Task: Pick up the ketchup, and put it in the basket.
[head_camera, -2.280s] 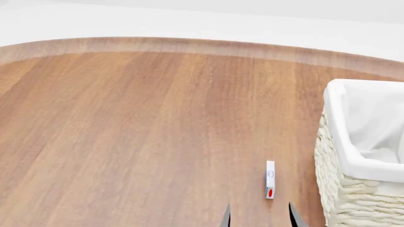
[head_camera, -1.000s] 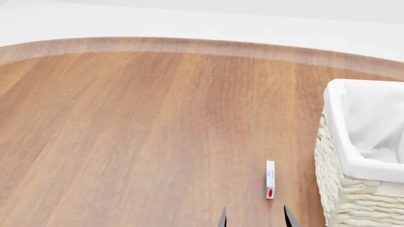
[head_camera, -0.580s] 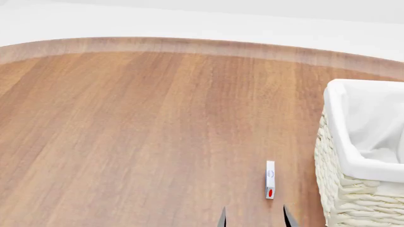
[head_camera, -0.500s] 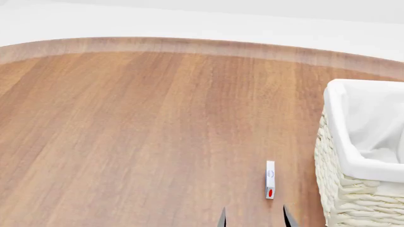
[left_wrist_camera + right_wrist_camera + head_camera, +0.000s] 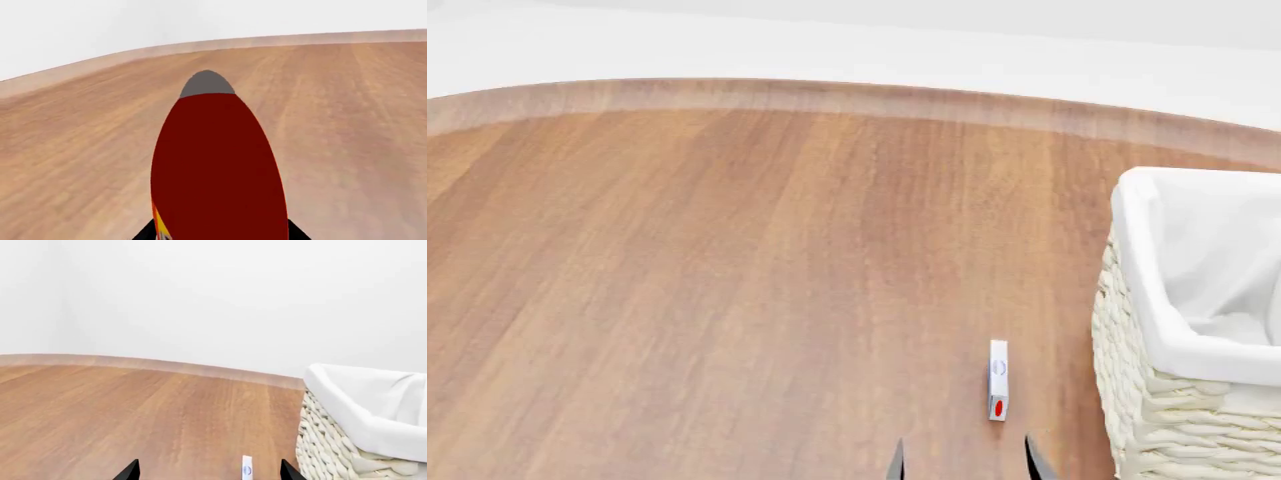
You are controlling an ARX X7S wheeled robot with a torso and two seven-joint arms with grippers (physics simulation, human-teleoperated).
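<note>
Wooden tabletop [image 5: 721,280] carries the basket [image 5: 1174,340] at its right edge, while the ketchup [image 5: 217,165] sits clamped in the left gripper [image 5: 217,235], probably for carrying across; the right gripper [image 5: 208,471], fingers spread and empty, points toward a small white box [image 5: 998,380].

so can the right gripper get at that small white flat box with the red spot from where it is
Probably yes. The right gripper is open, its fingertips apart, with the small white flat box just ahead on bare wooden table. The woven wicker basket stands alongside.
</note>
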